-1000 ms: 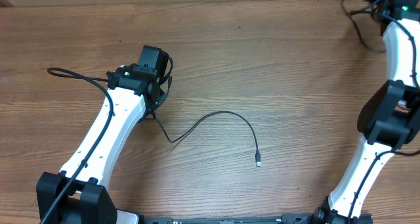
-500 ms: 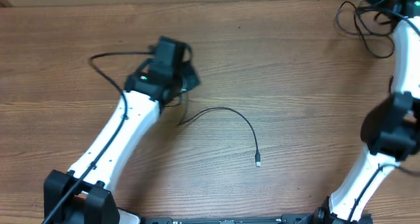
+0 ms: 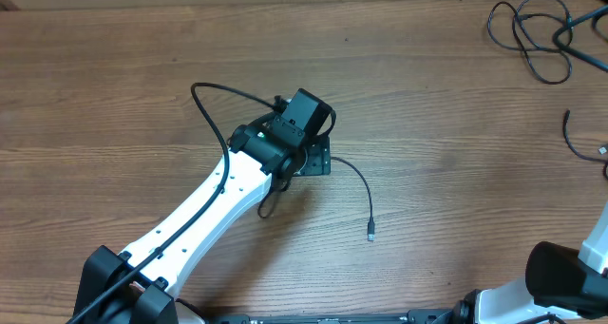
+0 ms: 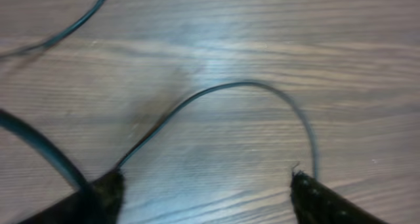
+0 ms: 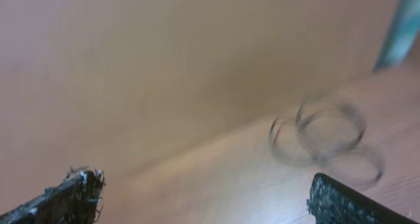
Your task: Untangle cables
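One thin black cable (image 3: 359,180) lies mid-table, curving from under my left gripper (image 3: 319,162) down to its silver-tipped plug (image 3: 372,235). In the left wrist view this cable (image 4: 243,85) arches over the wood between the two fingertips (image 4: 105,190), which stand wide apart; my left gripper (image 4: 207,192) is open and holds nothing. A tangle of several cables (image 3: 534,29) sits at the far right corner. It shows blurred as loops (image 5: 321,140) in the right wrist view, beyond my right gripper (image 5: 207,198), which is open and empty. The overhead view does not show the right gripper.
Another thin black cable (image 3: 576,140) lies near the right edge. A thicker black wire (image 3: 211,110) loops off the left arm, and it also crosses the left wrist view's lower left (image 4: 36,148). The right arm's base (image 3: 570,286) stands at bottom right.
The left arm swung right over the cable's near end and its gripper opened, letting the cable go. The right gripper opened and left the overhead view, leaving the tangle at the far right corner.
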`<state>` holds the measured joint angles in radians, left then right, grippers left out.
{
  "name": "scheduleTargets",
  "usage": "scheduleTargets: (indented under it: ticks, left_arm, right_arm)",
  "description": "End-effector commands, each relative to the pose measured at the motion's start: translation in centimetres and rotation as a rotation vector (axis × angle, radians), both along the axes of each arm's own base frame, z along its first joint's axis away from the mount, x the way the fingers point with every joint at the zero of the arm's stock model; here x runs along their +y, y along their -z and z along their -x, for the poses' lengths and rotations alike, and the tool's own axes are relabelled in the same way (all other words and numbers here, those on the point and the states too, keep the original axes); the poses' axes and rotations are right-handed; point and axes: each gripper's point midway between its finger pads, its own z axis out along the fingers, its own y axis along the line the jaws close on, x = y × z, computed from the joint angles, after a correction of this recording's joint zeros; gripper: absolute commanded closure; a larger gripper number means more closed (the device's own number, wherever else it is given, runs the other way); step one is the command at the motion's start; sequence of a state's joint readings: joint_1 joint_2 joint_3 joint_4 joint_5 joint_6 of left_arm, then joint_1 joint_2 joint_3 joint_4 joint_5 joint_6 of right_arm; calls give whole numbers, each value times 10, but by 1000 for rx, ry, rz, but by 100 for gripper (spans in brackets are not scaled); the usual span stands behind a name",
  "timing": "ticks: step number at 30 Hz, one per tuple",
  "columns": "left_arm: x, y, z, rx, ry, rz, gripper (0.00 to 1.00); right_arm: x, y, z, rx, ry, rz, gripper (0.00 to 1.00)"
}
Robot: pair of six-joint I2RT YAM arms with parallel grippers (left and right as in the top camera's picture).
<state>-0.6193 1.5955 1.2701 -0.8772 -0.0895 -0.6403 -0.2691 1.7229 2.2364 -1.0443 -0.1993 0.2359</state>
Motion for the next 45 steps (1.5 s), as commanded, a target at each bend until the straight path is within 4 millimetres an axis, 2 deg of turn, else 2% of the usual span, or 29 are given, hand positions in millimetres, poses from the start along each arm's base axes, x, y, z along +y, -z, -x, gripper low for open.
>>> scheduleTargets:
  ticks: [1,8,12,14,15,16,17,18,19,20,21,22,23,24,26,29,31,34,37,41,45]
  left_arm:
    - [18,1,7,30,-26,-64,0]
    - [63,10,57,234,-28,-261,0]
    - [81,9,77,318,-127,-309,0]
    - [79,9,76,315,-115,-299,1]
    - [71,8,72,303,-65,-270,0]
    - [57,8,66,285,18,-222,0]
    - [36,4,57,249,142,-147,0]
    - [13,-4,46,191,261,-67,1]
    - [-12,-24,28,92,364,21,0]
    - [-19,-37,16,35,379,49,0]
    - [-26,-59,-2,-51,369,80,0]
    - [-30,-90,-23,-147,346,112,0]
    - [-29,-129,-41,-244,312,149,0]
    - [-24,-153,-49,-293,292,163,0]
    - [-3,-185,-58,-346,206,146,1]
    - [54,-203,-54,-328,-41,30,0]
    - [108,-204,-35,-262,-293,-65,0]
    - [157,-206,-3,-189,-510,-121,1]
    - [185,-214,23,-168,-616,-89,0]
    - [217,-237,52,-235,-737,-39,0]
    - [239,-260,81,-329,-802,-10,0]
  right_arm:
    - [44,17,8,77,-171,-109,0]
    - [88,64,35,324,-220,-260,0]
    - [106,84,48,434,-248,-280,0]
    - [110,90,53,468,-255,-284,0]
    - [112,92,56,484,-256,-287,0]
    - [112,93,57,492,-256,-290,0]
    - [112,94,58,501,-255,-292,0]
    - [112,95,60,508,-254,-294,0]
    - [112,96,62,518,-253,-296,0]
    - [112,97,63,523,-250,-295,0]
    - [111,99,64,532,-242,-290,0]
    - [106,101,66,544,-219,-272,0]
    - [98,106,67,561,-179,-239,0]
    - [94,107,69,570,-162,-225,0]
    - [92,111,71,588,-152,-217,0]
    - [100,118,77,630,-173,-242,0]
    - [114,128,81,671,-221,-280,0]
    - [138,145,87,730,-322,-288,0]
    - [179,175,93,791,-463,-271,0]
    - [251,215,105,826,-687,-277,0]
    - [328,253,130,807,-911,-243,0]
